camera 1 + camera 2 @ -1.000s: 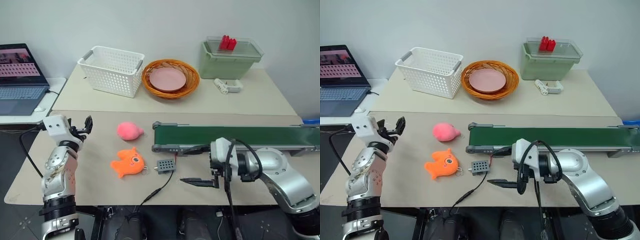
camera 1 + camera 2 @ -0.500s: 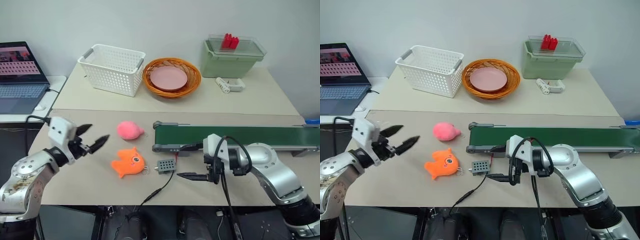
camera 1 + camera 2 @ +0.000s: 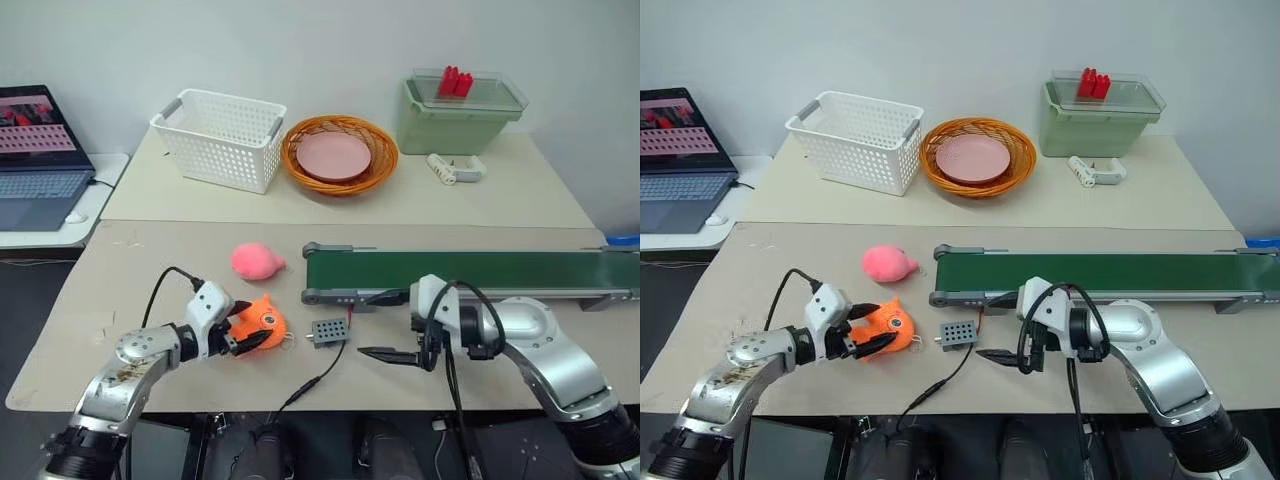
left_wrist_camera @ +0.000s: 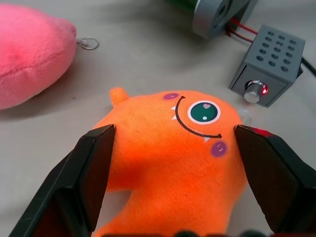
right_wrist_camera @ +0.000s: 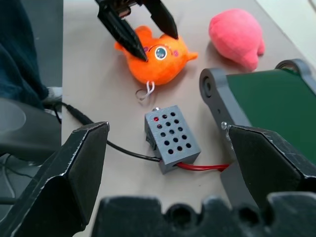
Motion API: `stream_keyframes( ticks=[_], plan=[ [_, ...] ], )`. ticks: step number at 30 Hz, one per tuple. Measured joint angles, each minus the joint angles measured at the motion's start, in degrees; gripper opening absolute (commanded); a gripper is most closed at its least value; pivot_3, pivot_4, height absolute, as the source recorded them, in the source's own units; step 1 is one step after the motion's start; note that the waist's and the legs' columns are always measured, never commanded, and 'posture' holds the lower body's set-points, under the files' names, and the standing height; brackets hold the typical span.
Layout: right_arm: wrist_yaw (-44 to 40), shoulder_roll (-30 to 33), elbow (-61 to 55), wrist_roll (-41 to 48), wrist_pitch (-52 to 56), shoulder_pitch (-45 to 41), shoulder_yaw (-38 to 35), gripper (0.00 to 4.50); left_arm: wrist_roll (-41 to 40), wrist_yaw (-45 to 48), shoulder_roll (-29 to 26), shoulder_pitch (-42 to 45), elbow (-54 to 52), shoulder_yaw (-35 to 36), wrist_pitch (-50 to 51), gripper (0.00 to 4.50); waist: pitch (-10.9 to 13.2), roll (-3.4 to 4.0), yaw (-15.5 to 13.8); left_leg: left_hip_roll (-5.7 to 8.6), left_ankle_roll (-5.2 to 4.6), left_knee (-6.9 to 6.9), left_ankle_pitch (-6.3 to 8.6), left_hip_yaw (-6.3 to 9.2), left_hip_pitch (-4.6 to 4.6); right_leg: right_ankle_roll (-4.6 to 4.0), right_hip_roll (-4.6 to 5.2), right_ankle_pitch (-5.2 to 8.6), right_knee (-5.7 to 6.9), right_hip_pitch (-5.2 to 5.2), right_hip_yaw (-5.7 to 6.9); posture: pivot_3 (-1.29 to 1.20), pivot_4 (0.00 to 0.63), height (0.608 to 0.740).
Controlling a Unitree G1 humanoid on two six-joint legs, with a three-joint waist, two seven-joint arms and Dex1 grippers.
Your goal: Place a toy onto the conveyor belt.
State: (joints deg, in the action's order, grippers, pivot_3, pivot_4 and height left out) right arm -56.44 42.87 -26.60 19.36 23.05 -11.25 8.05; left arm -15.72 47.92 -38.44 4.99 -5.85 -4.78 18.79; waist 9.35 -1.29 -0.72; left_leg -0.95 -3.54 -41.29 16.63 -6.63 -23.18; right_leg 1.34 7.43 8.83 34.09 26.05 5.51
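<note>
Left gripper (image 4: 170,148) — fingers spread wide, straddling the toy (image 4: 173,153); right gripper (image 5: 168,163) open, near the conveyor belt (image 3: 470,272).

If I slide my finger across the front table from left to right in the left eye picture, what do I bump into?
Left gripper → orange fish toy → small grey box → right gripper → the long green conveyor belt running off to the right.
</note>
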Motion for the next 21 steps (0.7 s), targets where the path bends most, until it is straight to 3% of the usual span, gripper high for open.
stream_keyframes(
  ticks=[6,7,9,21],
  plan=[
    [1.5,0.0,-0.3,-0.1,0.2,0.8,-0.1,4.50,4.6,1.8,-0.5,2.0,2.8,-2.9,-4.8,4.11,0.0,0.03,0.0,0.01,-0.03,0.00,0.01,0.00,0.00,-0.02,0.02,0.00,0.01,-0.01,0.00,0.00,0.150,0.740],
    [1.7,0.0,-0.3,-0.1,0.2,0.8,-0.1,4.50,4.9,1.9,-0.4,2.2,3.5,-3.1,-5.4,4.31,0.0,0.04,0.0,0.01,-0.03,-0.01,0.01,0.00,0.01,-0.02,0.03,0.00,0.01,-0.02,0.00,0.00,0.150,0.740],
    [1.9,0.0,-0.3,-0.1,0.2,0.8,-0.1,4.50,5.3,2.2,-0.3,2.3,4.3,-3.2,-6.2,4.31,0.0,0.06,0.0,0.00,-0.08,-0.02,0.04,0.00,0.03,-0.02,0.03,0.00,0.01,-0.03,0.00,0.00,0.150,0.740],
    [3.0,0.2,-0.2,-0.6,0.2,0.7,-0.1,4.50,6.1,1.7,1.8,3.1,5.2,-3.0,-5.9,4.31,-0.1,0.10,-0.1,0.01,-0.17,-0.07,0.09,0.01,0.04,-0.01,0.04,-0.01,0.03,-0.08,0.00,0.00,0.150,0.740]
  ],
)
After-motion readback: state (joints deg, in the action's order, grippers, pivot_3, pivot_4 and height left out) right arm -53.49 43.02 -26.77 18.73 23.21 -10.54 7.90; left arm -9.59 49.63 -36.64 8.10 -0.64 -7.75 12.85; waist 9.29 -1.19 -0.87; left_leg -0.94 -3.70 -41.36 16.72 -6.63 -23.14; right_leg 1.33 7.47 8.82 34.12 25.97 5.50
